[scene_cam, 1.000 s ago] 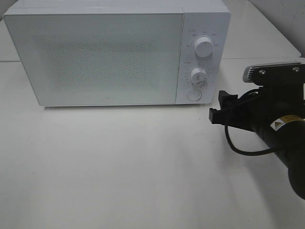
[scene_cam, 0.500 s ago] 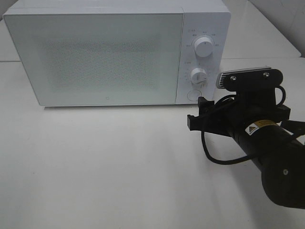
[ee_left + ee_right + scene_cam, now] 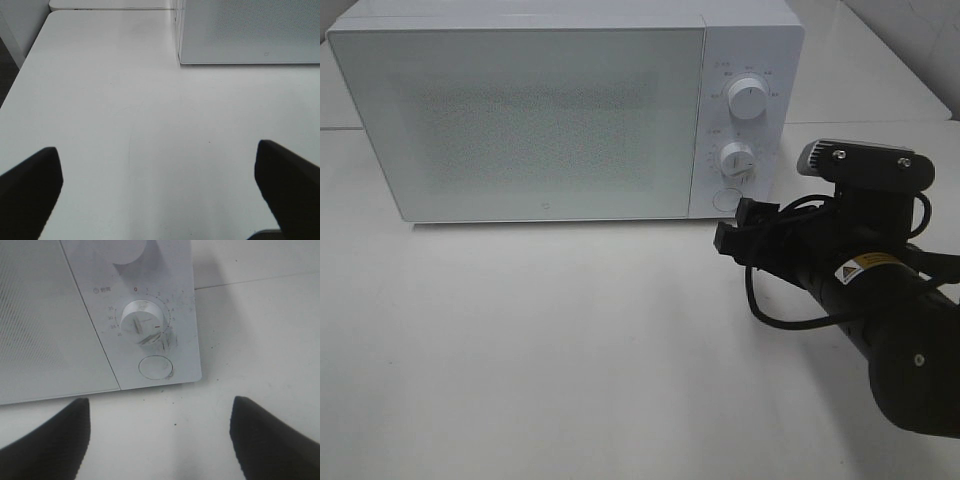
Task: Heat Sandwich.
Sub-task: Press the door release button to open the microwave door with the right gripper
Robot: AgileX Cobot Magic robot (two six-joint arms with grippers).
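The sandwich is out of view in every frame. A white microwave (image 3: 520, 120) stands at the back of the table with its door shut. My right gripper (image 3: 735, 228) is open and empty, hovering just in front of the round door button (image 3: 726, 199) at the bottom of the control panel. In the right wrist view its two dark fingers frame that round door button (image 3: 156, 366), and the right gripper (image 3: 160, 440) holds nothing. My left gripper (image 3: 160, 195) shows only in the left wrist view, open wide over bare table, near the microwave's (image 3: 250, 30) left front corner.
Two dials sit on the panel, the upper dial (image 3: 748, 98) and the lower dial (image 3: 737, 158), which the right wrist view shows as the lower dial (image 3: 142, 322). The white table (image 3: 570, 340) stretches in front of the microwave. A table seam runs behind on the right.
My right arm has moved left, from the table's right edge toward the microwave's control panel, its fingers ending close to the round button. The left gripper stays open.
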